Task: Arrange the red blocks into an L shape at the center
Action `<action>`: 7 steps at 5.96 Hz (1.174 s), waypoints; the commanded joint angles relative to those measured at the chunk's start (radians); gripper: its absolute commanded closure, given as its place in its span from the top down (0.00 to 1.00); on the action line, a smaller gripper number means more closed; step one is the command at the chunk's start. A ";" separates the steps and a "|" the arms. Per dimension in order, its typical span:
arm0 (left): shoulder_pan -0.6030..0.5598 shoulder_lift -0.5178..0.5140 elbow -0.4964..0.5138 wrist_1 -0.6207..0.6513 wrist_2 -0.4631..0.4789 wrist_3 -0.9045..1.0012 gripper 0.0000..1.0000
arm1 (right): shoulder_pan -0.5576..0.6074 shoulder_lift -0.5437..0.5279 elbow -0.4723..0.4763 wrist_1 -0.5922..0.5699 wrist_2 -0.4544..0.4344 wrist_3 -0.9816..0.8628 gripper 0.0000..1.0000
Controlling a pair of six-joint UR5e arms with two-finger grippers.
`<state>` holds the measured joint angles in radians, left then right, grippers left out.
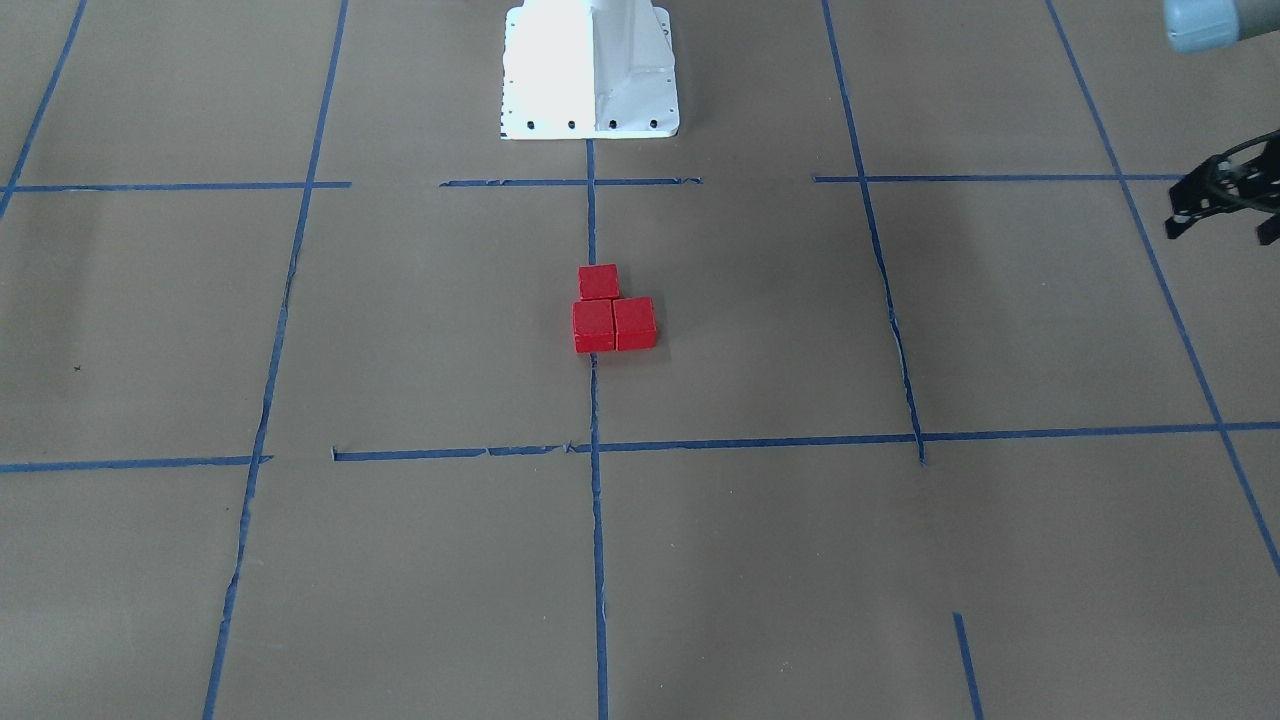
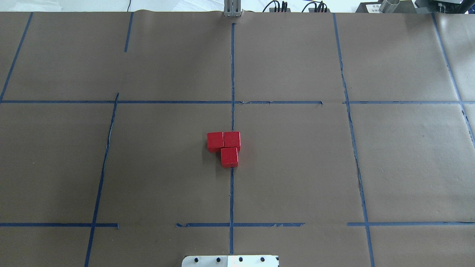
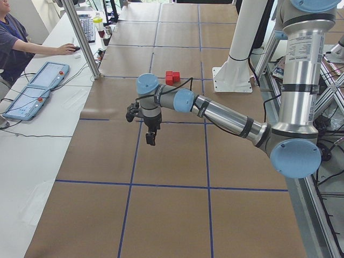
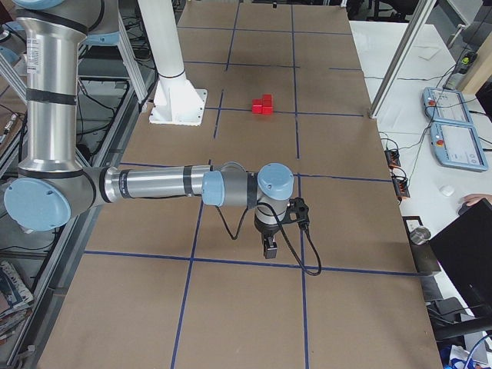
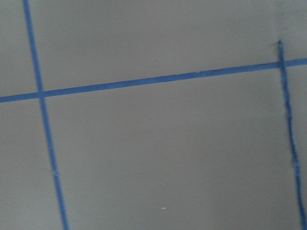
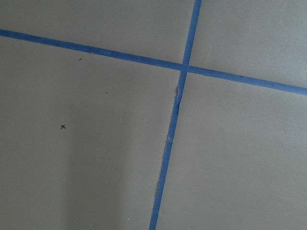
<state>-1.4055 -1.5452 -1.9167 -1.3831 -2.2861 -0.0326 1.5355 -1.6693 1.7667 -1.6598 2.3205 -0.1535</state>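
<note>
Three red blocks (image 1: pixel 612 312) (image 2: pixel 224 146) (image 3: pixel 172 77) (image 4: pixel 263 104) sit touching one another in an L on the long blue tape line of the center (image 1: pixel 450 320) (image 2: pixel 297 163). Two lie side by side and the third sits against one of them on the robot's side. My left gripper (image 1: pixel 1220 225) (image 3: pixel 150 141) hangs far off to the robot's left, cut by the front view's edge; it is open. My right gripper (image 4: pixel 267 250) points down over a tape line far off to the robot's right, state unclear. Both wrist views show only brown paper and blue tape.
The white robot base (image 1: pixel 590 70) (image 2: pixel 230 261) stands at the table's robot side. A person (image 3: pixel 16 43) sits at a side desk with two teach pendants (image 3: pixel 32 88) (image 4: pixel 453 131). A metal post (image 3: pixel 80 37) rises at the table's operator edge.
</note>
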 commanded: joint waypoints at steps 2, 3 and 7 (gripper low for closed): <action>-0.188 0.108 0.081 -0.001 -0.045 0.247 1.00 | 0.000 -0.001 0.004 0.002 0.000 0.000 1.00; -0.188 0.120 0.087 -0.004 -0.081 0.241 1.00 | 0.000 -0.001 0.002 0.000 -0.001 0.000 1.00; -0.219 0.184 0.139 -0.328 -0.043 0.221 1.00 | 0.000 -0.003 0.000 0.002 0.000 0.000 1.00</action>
<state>-1.6270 -1.3782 -1.7822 -1.6253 -2.4505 0.1926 1.5355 -1.6720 1.7664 -1.6591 2.3208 -0.1544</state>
